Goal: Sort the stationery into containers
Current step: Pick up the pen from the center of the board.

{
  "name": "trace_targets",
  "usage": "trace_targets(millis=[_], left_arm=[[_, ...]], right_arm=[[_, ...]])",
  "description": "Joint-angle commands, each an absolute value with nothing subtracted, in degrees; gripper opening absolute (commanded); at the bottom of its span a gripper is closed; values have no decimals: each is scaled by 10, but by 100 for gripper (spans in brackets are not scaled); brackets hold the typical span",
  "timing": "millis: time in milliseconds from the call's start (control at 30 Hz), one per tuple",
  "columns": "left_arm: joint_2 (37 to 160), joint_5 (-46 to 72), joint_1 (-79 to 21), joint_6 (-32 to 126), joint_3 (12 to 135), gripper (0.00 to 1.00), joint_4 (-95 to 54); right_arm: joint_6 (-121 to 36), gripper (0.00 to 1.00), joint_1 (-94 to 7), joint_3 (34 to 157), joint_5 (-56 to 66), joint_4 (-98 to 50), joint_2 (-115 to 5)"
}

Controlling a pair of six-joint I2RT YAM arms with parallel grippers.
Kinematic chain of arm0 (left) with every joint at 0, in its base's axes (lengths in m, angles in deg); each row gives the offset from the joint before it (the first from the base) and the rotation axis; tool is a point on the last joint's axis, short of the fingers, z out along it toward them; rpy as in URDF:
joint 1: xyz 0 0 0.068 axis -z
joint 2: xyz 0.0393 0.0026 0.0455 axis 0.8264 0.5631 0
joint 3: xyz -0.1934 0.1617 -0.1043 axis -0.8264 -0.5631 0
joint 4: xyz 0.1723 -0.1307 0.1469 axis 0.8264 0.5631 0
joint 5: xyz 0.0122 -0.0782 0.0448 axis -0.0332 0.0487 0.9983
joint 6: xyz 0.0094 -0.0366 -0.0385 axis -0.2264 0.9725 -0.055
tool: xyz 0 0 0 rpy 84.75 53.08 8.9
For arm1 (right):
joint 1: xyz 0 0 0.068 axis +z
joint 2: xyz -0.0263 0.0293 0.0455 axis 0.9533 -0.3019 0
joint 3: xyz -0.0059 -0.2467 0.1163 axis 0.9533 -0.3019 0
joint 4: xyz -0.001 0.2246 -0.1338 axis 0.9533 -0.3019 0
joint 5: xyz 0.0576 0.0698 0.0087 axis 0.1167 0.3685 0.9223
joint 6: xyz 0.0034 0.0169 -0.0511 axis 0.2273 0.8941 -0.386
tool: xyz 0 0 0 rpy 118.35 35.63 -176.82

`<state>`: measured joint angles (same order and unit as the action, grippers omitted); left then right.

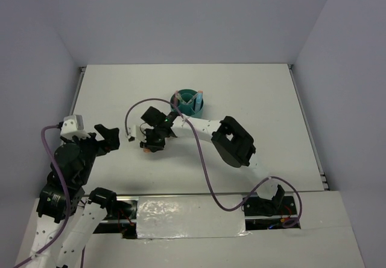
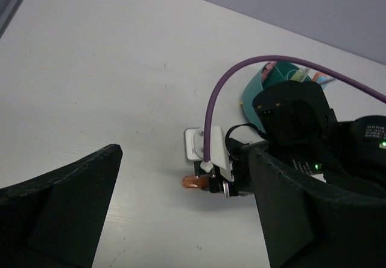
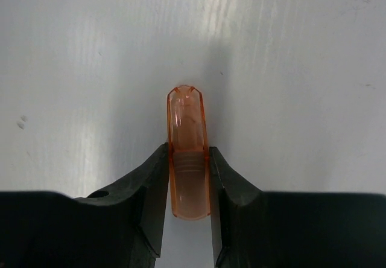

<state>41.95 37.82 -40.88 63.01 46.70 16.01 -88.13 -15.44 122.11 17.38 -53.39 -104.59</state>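
- White tabletop (image 1: 253,99), pale lilac walls on three sides.
- Translucent orange plastic cap (image 3: 187,153) lies on the tabletop, near the round teal plastic organizer (image 1: 188,101) but outside it.
- Right gripper (image 1: 151,147): fingers clamped on the cap's sides.
- Left gripper (image 1: 111,138): fingers spread wide, holding nothing, apart from the cap.

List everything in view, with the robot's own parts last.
table: one, white, under everything
organizer: one, teal, round, middle of the table toward the far edge
stationery: several pastel pieces, standing in the organizer; count unclear
orange cap: one, translucent, lying on the table
silver sheet: one, near edge, between the arm bases
cables: two, purple, one per arm
left end effector: one, black, open, empty, at the left
right end effector: one, black, closed on the orange cap
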Motion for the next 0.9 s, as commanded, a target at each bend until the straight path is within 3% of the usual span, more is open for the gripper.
trace_targets(millis=[0, 133, 233, 467, 733, 867], left_arm=[[406, 413, -411, 656, 480, 99, 161], [411, 358, -411, 716, 490, 99, 178], [430, 302, -411, 798, 488, 99, 184], [445, 109, -411, 923, 443, 99, 7], [485, 73, -411, 944, 464, 99, -32], [515, 44, -411, 929, 460, 95, -29]], right_arm=[[-813, 6, -135, 1167, 231, -474, -978], [-692, 6, -136, 1047, 240, -322, -856], [-592, 5, -135, 925, 204, -191, -683], [-478, 4, -119, 758, 81, -95, -543], [-462, 4, -89, 734, -1, -113, -461], [-473, 4, -66, 766, -52, -138, -463]])
